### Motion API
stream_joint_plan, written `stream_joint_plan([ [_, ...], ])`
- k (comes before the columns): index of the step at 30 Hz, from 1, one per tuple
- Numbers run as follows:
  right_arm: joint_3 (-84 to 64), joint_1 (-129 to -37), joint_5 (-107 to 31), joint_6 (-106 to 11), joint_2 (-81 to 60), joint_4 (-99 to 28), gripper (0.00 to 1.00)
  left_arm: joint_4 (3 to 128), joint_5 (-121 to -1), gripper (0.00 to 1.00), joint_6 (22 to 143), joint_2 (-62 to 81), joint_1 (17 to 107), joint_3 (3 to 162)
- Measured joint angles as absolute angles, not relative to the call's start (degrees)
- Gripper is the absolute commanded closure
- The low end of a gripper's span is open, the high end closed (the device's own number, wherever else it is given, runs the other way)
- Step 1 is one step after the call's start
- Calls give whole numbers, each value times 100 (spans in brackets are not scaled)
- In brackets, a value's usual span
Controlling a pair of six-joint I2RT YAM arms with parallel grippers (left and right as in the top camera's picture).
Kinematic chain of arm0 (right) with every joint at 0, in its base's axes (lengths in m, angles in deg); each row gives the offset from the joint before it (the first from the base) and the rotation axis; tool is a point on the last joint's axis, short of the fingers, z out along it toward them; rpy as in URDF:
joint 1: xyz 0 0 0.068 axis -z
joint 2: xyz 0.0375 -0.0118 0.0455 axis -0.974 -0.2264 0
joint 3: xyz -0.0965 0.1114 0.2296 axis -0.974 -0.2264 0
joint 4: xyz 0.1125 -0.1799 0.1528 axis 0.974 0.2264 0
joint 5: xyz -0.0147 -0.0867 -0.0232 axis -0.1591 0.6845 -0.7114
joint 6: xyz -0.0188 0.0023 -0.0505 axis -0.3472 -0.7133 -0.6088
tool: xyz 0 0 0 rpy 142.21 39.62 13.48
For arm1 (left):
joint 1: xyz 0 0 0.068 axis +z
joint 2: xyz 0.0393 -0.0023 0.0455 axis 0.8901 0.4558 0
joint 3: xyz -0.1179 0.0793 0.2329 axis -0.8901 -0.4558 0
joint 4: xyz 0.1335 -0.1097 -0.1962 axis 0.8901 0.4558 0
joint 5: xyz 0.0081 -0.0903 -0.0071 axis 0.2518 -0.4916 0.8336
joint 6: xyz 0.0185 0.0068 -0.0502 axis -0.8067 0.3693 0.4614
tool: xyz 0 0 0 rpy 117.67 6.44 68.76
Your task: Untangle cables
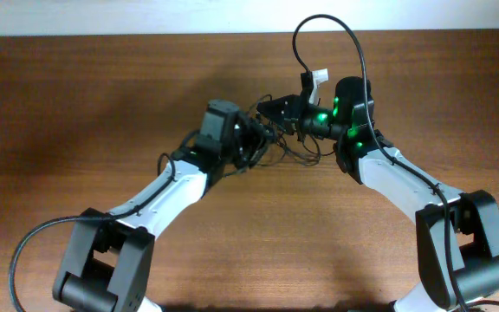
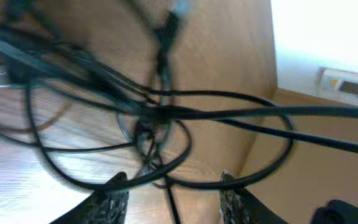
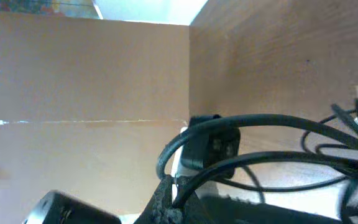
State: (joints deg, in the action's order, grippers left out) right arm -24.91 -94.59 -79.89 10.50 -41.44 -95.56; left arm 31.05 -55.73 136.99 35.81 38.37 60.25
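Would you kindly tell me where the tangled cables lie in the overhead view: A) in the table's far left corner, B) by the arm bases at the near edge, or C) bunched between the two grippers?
C: the cables sit bunched mid-table, right where the left gripper and the right gripper meet, well away from the bases and corners.

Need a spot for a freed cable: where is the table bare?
Bare table left of the left arm, up to the far edge; the near middle between both arms; and right of the right arm. Crowded at centre, where cables tangle.
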Motion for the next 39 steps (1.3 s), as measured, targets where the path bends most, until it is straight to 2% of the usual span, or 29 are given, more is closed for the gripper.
stream_joint_plan([
  [1, -2491, -9459, -8144, 1327, -4144, -9667, 96, 2998, -5342, 94, 13627, 3581, 3638, 6025],
  [2, -2519, -9454, -8258, 1572, -4153, -10212, 96, 3053, -5095, 100, 13594, 3581, 3516, 6025],
  [5, -2598, -9441, -8406, 2094, -4230, -11429, 96, 3555, -4570, 100, 13439, 3524, 3496, 6156],
  [8, -2611, -9146, -8356, 2193, -4295, -11488, 96, 4347, -4332, 100, 12722, 3387, 3596, 6283],
  [10, -2606, -8549, -8365, 2073, -4313, -11442, 96, 4650, -4338, 100, 12053, 3354, 3686, 6368],
  [13, -2045, -7881, -7993, 1010, -4236, -10367, 93, 4583, -4760, 100, 10667, 2987, 4027, 6058],
  [18, -1922, -7894, -7668, -950, -4153, -7956, 82, 3754, -5228, 100, 9603, 943, 4128, 5992],
  [20, -1927, -7894, -8033, -1193, -4153, -7715, 71, 3728, -5265, 100, 9382, 478, 4232, 5992],
  [21, -1927, -7894, -8656, -1304, -4153, -7713, 61, 3767, -5272, 100, 9330, 322, 4361, 5992],
  [24, -1927, -7920, -9233, -1492, -4153, -7687, 48, 3774, -5274, 100, 9231, 209, 4597, 5992],
  [26, -1927, -8163, -9464, -1800, -4136, -7556, 46, 3774, -5206, 100, 9806, 213, 4801, 5992],
  [30, -1933, -8836, -8297, -2561, -3434, -6319, 47, 3802, -5058, 100, 10558, 224, 4973, 5992],
  [35, -1879, -9284, -7257, -2760, -2638, -6054, 48, 3883, -5243, 100, 10285, 228, 4973, 5992],
  [39, -504, -10027, -5558, -3131, -2628, -4059, 48, 3968, -5545, 100, 9566, 228, 4973, 5992],
])
